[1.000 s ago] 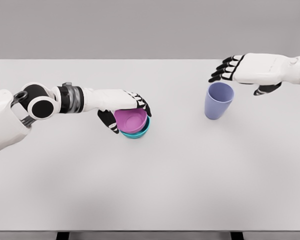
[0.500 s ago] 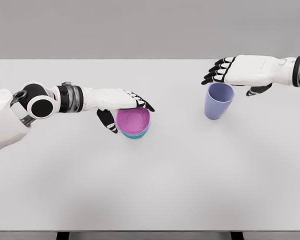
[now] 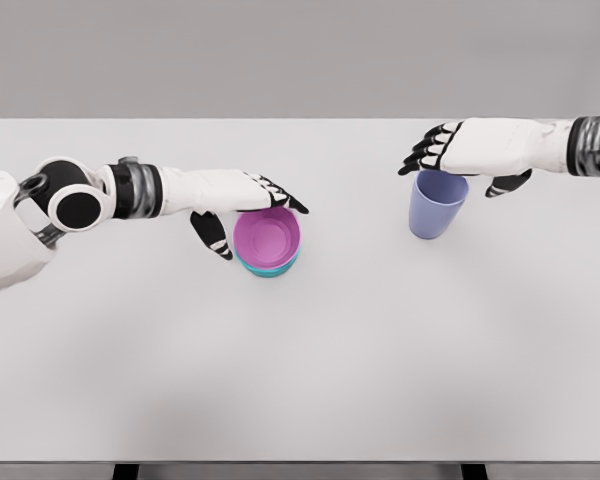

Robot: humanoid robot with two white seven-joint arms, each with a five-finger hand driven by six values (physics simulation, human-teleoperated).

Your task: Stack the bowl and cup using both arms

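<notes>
Pink plastic bowl (image 3: 267, 236), round and smooth-walled, nested upright inside a teal plastic bowl (image 3: 270, 267) of which only a thin crescent of rim shows below and to the right. Both set left of centre on the plain white table (image 3: 310, 370). Lavender plastic cup (image 3: 437, 202), tapered and upright, mouth open to the top, standing well apart to the right near the far part of the table.

Head view, left side: left hand (image 3: 242, 201) reaching in from the picture's left on a white arm, palm down, lying along the far rim of the pink bowl. Black-tipped fingers (image 3: 285, 198) stretched out nearly straight over that rim, thumb hanging down just beside the bowl's left wall. Fingers spread and loose, not wrapped around either bowl; contact with the rim cannot be told for certain. Nothing held.

Head view, right side: right hand (image 3: 460, 152) coming in from the picture's right, palm down, poised just above and behind the cup's mouth. Fingers (image 3: 425, 153) extended and slightly fanned toward the left past the rim, thumb tucked low at the cup's right side. Wide and relaxed, no grip closed on the cup; touching or clear of the rim cannot be told.
</notes>
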